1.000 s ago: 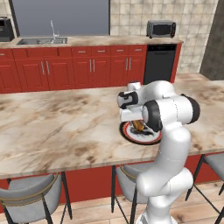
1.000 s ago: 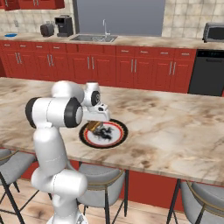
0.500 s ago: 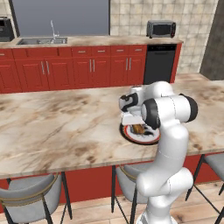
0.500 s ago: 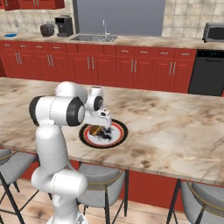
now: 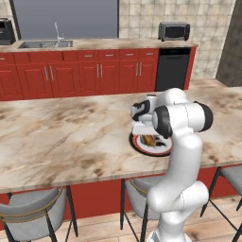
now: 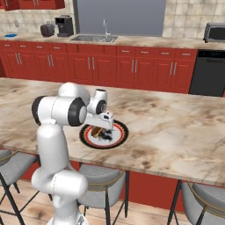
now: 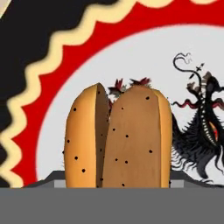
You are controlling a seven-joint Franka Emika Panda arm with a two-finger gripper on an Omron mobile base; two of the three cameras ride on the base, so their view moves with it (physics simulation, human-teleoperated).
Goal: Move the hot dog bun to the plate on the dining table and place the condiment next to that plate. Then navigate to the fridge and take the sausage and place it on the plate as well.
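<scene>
Kitchen — sink (image 5: 46, 44), red cabinets (image 5: 97, 75) (microwave (image 5: 174, 31) too).

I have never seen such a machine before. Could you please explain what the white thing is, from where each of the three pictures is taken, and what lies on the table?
The white thing is a robot arm on a drivable base in a simulated kitchen. Two pictures come from cameras on that base, behind the arm to its left and right. The third comes from a camera on the hand, looking down very closely.

On the dining table lies the plate, white with a black rim and a red ring. The end effector hangs low over it. The close view shows the hot dog bun between the fingers, against the plate's white middle. I cannot tell whether the fingers grip the bun or have let go.
</scene>
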